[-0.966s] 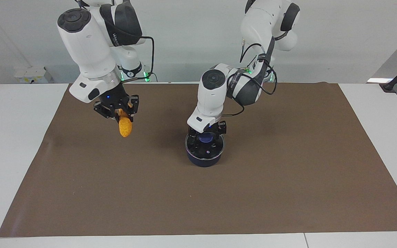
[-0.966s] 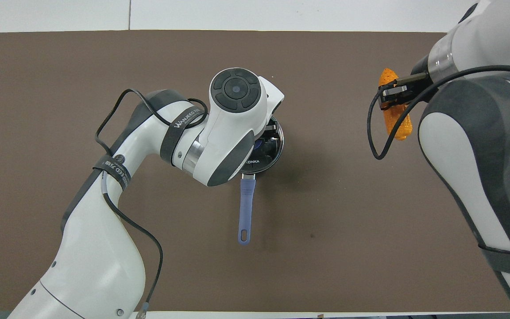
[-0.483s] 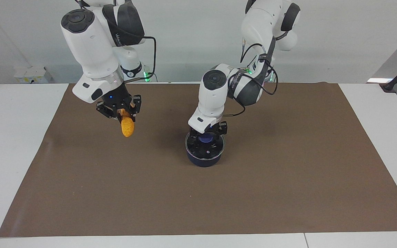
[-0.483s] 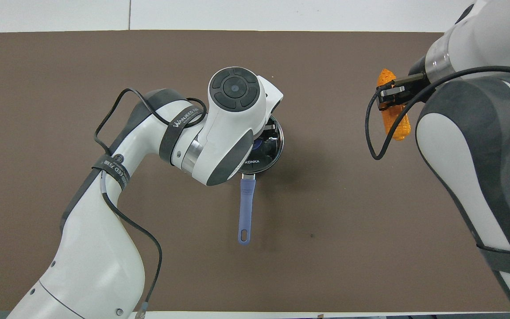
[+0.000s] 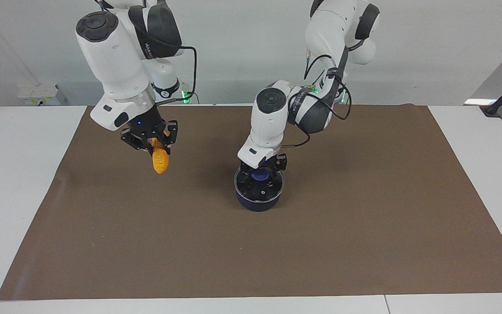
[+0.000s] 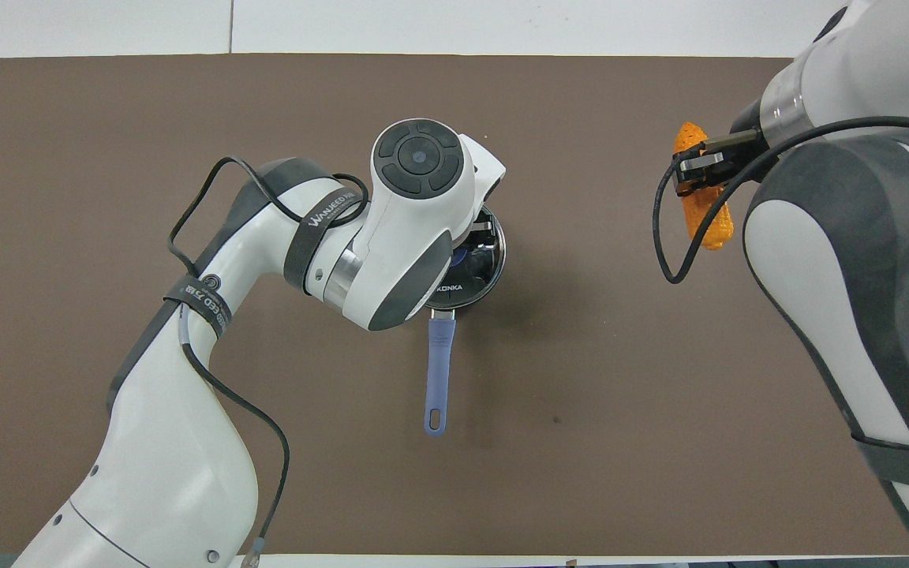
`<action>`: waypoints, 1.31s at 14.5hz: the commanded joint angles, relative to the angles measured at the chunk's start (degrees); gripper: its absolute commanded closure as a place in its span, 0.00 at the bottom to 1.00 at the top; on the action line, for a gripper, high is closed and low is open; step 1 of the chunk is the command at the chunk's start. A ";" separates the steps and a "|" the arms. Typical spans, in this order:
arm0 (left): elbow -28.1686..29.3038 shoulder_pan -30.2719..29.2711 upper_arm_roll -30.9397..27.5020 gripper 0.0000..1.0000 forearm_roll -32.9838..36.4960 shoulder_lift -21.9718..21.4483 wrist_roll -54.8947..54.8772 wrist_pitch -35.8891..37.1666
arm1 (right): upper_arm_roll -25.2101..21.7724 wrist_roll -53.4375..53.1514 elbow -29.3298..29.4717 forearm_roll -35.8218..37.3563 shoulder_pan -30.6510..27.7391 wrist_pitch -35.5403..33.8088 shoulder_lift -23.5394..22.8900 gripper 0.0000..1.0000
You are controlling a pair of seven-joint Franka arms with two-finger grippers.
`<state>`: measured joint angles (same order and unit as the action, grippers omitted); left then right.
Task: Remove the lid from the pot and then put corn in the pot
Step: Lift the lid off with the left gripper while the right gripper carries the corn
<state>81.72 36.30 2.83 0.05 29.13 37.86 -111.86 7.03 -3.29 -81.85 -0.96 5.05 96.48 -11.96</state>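
The left gripper [image 5: 260, 171] is low on the lid [image 5: 259, 185], at its blue knob [image 5: 259, 175], and the lid sits on the pot [image 5: 257, 201] directly under it. The wrist hides the fingers, so whether they are clenched on the knob cannot be told. The right gripper [image 5: 154, 140] is up in the air over the brown mat [image 5: 364, 226], toward the right arm's end of the table, and grasps the corn [image 5: 160, 160], which hangs down from its fingers, well apart from the pot.

Several things could go wrong from here. If the grip on the knob is weak or off centre, the lid may tilt and slip back on the rim when lifted. The pot is light and may be dragged or rise with the lid. Its handle [image 6: 439, 371] points toward the robots, below the left gripper in the overhead view, and an arm could push it. The corn is held near its middle, but it may still swing or drop during transport. Both arms would meet over the pot if the lid is not carried aside first.

The lid shows the word "KONKA" [image 6: 452, 289]. The strap on the left arm reads partly "WANJEED" [image 6: 327, 214].
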 commanded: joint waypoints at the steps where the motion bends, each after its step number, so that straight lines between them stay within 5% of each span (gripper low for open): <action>1: 0.11 0.00 -0.01 0.41 0.39 -0.65 0.37 0.68 | 0.35 -0.67 0.91 -0.62 -0.57 -0.68 -0.52 1.00; 3: 0.11 -0.09 -0.01 0.53 0.39 -0.65 0.37 0.86 | 0.35 -0.67 0.91 -0.62 -0.65 -0.68 -0.43 1.00; 9: 0.11 -0.09 -0.01 0.65 0.30 -1.26 0.37 1.38 | 0.35 -0.67 0.91 -0.62 -0.57 -0.59 -0.43 1.00; 19: 0.20 -3.68 -0.10 0.73 -1.27 -8.20 -4.44 7.53 | 1.14 -9.52 1.26 0.08 4.25 2.72 -0.87 1.00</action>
<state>81.32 34.92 2.69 -0.25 23.94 37.00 -107.41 7.46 -7.61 -81.78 -0.99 6.48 97.16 -12.02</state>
